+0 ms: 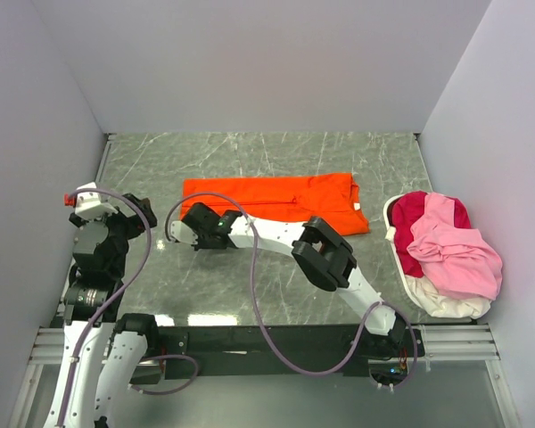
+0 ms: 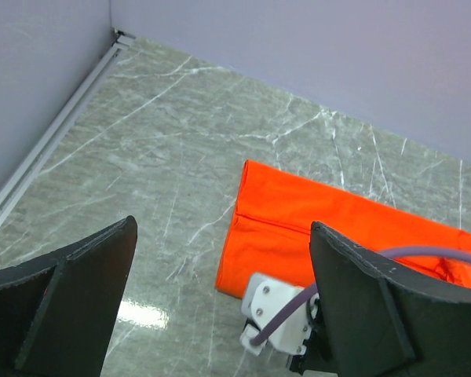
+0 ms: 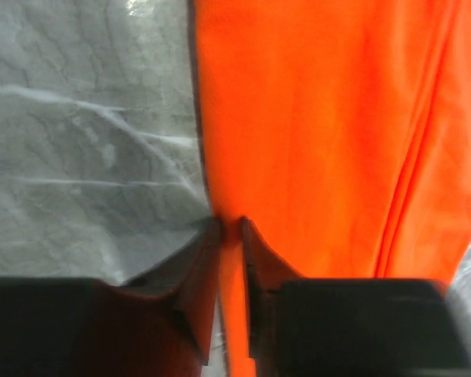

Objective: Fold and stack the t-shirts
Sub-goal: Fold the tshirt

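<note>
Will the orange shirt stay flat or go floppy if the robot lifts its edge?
Probably floppy: the orange t-shirt is thin folded cloth with soft creases. It likely drapes from the right gripper pinching its edge, and seems light.

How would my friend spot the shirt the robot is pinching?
Find the grey marble table. In its middle lies a bright orange t-shirt, folded into a long flat strip, one edge between the right arm's black fingers. The crumpled pile of pink, magenta and white shirts sits at the right; only this one is orange and flat.
</note>
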Available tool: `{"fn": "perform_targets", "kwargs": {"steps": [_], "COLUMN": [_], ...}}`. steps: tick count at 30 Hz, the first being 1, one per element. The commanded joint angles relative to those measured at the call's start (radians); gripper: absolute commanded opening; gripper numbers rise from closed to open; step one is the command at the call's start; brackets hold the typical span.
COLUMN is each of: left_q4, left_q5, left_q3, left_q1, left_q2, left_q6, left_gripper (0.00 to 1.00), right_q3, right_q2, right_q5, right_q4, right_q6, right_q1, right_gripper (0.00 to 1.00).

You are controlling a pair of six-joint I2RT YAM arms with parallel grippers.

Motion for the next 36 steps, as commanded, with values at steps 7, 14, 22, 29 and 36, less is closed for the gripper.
{"fn": "perform_targets", "kwargs": {"steps": [7, 14, 22, 29, 36], "left_q4": [0.039, 0.07, 0.105, 0.132, -0.067], "left_q5": [-0.004, 0.062, 0.486, 0.803, 0.786], "left_q3": [-0.002, -0.017, 0.073, 0.297, 0.685], "left_q1": [-0.002, -0.002, -0.002, -0.019, -0.227], "left_q2": [-0.01, 0.008, 0.327, 0.772, 1.278], "left_q6": [0.024, 0.031, -0.011, -0.095, 0.042], "left_gripper": [0.97, 0.97, 0.96, 0.82, 0.68], "right_q3": [-0.124, -0.437, -0.693, -0.743, -0.842], "right_q2": [-0.05, -0.302, -0.579, -0.856, -1.083], "right_q5": [-0.037, -0.231, -0.356, -0.495, -0.664], "right_q4": [0.022, 0.051, -0.036, -0.215, -0.122], "right_q6": [0.004, -0.086, -0.203, -0.261, -0.077], "right_q1": [0.012, 0.119, 0.194, -0.063, -0.525], "right_gripper": [0.0, 0.0, 0.12, 0.4, 0.41]}}
